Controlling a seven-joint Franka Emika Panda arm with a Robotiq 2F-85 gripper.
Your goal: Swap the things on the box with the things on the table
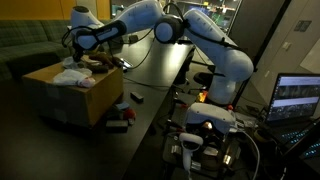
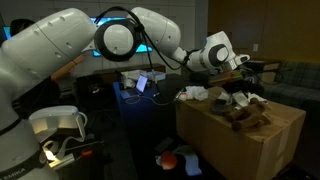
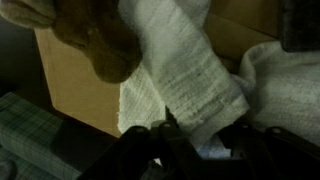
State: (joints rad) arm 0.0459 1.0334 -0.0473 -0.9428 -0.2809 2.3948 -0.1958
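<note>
Currently listed: box (image 1: 78,95), tan cardboard, standing on the long black desk (image 1: 150,70), its flat top carrying a white towel (image 3: 185,80) and a brown soft object (image 3: 100,45). End effector (image 2: 238,68): poised over the box top, right at the towel. Its fingers are dark and blurred in the wrist view, but they are parted, not yet clamped on the cloth.

Both exterior views are dim and grainy; a lit monitor (image 1: 298,98) glows at three o'clock. The wrist view is dim, its white cloth (image 3: 190,70) fairly sharp.
</note>
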